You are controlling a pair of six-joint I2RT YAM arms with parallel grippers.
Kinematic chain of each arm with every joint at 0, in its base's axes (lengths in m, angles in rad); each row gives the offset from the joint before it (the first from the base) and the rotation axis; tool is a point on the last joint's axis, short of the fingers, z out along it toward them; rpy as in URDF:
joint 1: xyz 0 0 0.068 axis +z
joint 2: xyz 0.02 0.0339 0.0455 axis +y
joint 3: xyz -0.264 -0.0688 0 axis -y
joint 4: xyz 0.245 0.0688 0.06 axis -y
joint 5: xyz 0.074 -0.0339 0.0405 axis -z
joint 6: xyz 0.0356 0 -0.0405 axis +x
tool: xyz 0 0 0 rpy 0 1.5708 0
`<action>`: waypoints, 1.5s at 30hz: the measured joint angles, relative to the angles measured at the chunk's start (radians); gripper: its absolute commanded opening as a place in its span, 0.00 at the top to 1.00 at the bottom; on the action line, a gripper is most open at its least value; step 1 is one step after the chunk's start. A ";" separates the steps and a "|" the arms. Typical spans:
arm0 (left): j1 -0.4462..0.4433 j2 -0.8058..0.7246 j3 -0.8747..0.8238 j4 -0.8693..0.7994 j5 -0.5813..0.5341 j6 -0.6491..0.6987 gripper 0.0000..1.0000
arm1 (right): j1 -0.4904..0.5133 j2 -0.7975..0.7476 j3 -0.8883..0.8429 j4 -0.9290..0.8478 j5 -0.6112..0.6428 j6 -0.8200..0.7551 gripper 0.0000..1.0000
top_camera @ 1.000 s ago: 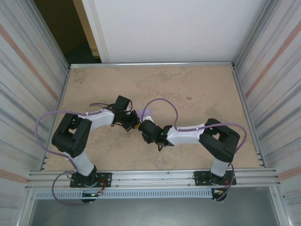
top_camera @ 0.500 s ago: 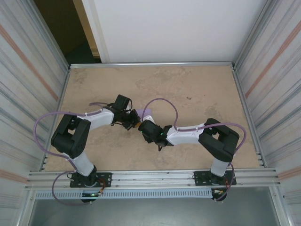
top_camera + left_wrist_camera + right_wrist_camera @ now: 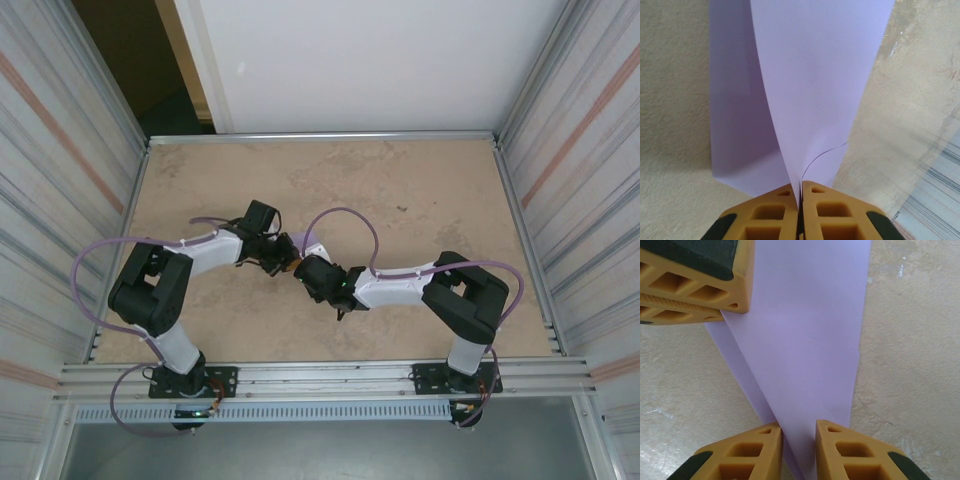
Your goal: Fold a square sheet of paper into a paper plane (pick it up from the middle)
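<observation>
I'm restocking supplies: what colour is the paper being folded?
Plain lavender-purple, no pattern; the paper shows best in the left wrist view.

Left pincer [image 3: 800, 187] and right pincer [image 3: 799, 427] nearly tip to tip, no passage between them; purple sheet [image 3: 810, 75] standing straight ahead of both, barring that way; bare table [image 3: 420, 190] free to the outer side of each, ribbed walls [image 3: 60, 200] at its edges
</observation>
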 measured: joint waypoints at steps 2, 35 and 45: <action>0.000 0.000 0.006 0.000 0.005 0.000 0.91 | 0.000 0.000 0.000 -0.002 0.003 -0.009 0.76; 0.190 -0.179 -0.068 0.013 0.020 0.026 0.67 | -0.019 -0.037 -0.084 0.056 -0.028 -0.080 0.98; 0.134 -0.082 -0.187 0.221 0.128 -0.004 0.78 | -0.105 -0.105 -0.196 0.224 -0.187 -0.156 1.00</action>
